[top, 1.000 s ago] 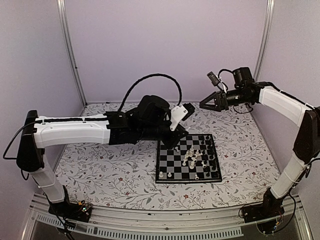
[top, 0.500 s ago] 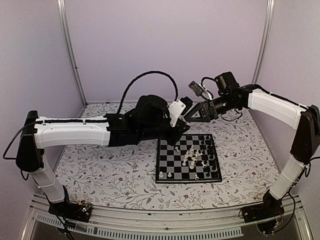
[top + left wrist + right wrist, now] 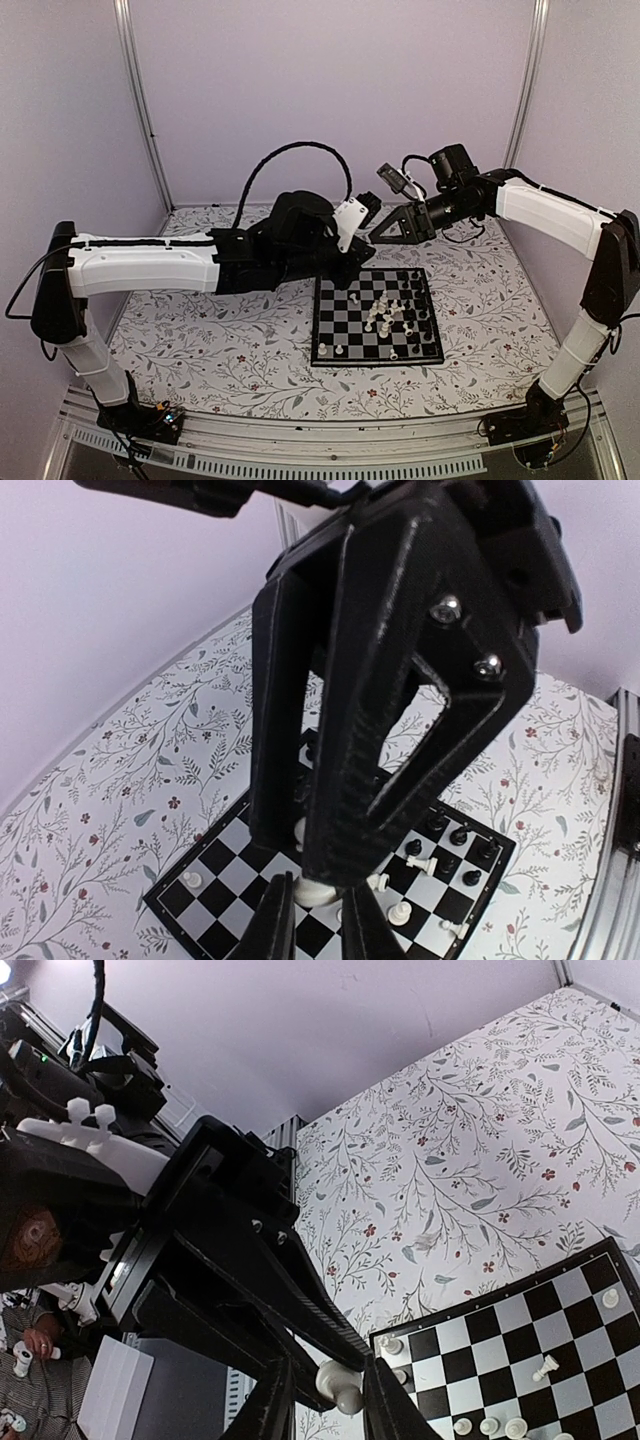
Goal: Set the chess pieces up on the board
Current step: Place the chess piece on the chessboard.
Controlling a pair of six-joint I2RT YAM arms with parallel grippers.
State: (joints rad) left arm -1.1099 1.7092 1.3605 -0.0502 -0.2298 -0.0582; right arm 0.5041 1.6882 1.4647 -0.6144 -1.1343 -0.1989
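A mid-air hand-over is judged to be the step in hand. At the left, the left tool [image 3: 315, 892] is pinched on a white piece [image 3: 320, 888], which is held at its tips, high above the far edge of the board [image 3: 335, 345]. From the right, the right tool [image 3: 332, 1378] is set around that same piece, with 1 finger on each side. Whether its pads bear on the piece cannot be told. Below, the other chess pieces [image 3: 388, 312] are clustered toward the middle and right of the board, not in finished ranks, so much of the task is judged to be left. For a clean transfer, the right tool should be squeezed fully onto the piece before the left tool is spread, with the 2 grips kept on separate parts of the piece. The left tool should then be drawn straight back, so that the piece is not twisted loose and dropped onto the worktop [image 3: 230, 350].
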